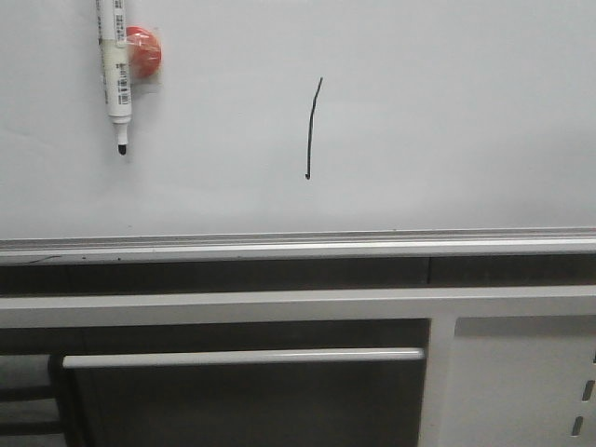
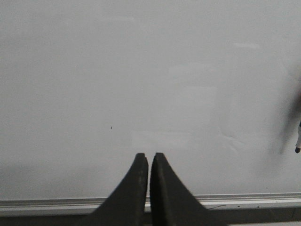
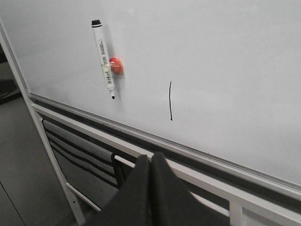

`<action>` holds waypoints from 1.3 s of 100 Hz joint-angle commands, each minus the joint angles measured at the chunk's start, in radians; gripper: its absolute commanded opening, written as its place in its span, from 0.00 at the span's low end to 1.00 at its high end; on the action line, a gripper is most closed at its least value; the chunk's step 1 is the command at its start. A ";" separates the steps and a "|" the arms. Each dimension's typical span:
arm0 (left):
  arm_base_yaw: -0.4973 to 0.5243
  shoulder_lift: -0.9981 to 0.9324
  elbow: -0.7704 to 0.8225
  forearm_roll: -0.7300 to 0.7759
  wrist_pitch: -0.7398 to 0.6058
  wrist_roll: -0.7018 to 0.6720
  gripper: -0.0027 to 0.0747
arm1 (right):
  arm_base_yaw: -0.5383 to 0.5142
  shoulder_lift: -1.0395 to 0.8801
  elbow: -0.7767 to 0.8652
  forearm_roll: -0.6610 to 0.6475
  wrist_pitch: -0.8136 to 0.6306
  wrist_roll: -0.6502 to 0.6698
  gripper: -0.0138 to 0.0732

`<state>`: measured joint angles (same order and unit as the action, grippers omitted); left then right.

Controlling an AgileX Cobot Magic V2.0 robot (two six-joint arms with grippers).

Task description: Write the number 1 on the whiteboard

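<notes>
Glossy whiteboard (image 1: pixel 447 121) with the number 1 (image 1: pixel 313 130) at its middle, both grippers' jaws together, empty.

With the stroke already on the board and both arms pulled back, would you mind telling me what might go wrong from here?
1. The thin black marker stroke is bare on the glossy white whiteboard; a passing arm might smear it.
2. The white marker pen hangs uncapped, tip down, beside a red round magnet; its tip may dry, or a knock may drop it.
3. Both end effectors, left and right, are shut and empty, so retaking the pen needs opening first.
</notes>
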<state>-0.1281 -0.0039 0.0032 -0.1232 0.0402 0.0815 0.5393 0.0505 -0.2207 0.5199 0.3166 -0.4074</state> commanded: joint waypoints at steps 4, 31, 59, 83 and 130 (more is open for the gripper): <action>0.011 -0.024 0.042 0.004 -0.080 -0.014 0.01 | -0.004 0.010 -0.025 0.010 -0.077 -0.005 0.10; 0.011 -0.022 0.041 0.009 -0.084 -0.014 0.01 | -0.004 0.010 -0.025 0.010 -0.075 -0.005 0.10; 0.011 -0.022 0.041 0.009 -0.082 -0.014 0.01 | -0.004 0.010 -0.025 0.010 -0.075 -0.005 0.10; 0.011 -0.022 0.041 0.009 -0.082 -0.014 0.01 | -0.004 0.010 -0.025 0.010 -0.075 -0.005 0.10; 0.011 -0.022 0.041 0.009 -0.082 -0.014 0.01 | -0.190 0.012 0.016 -0.520 -0.109 0.463 0.10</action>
<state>-0.1188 -0.0039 0.0032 -0.1126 0.0382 0.0777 0.4422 0.0505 -0.1984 0.1042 0.2748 -0.0414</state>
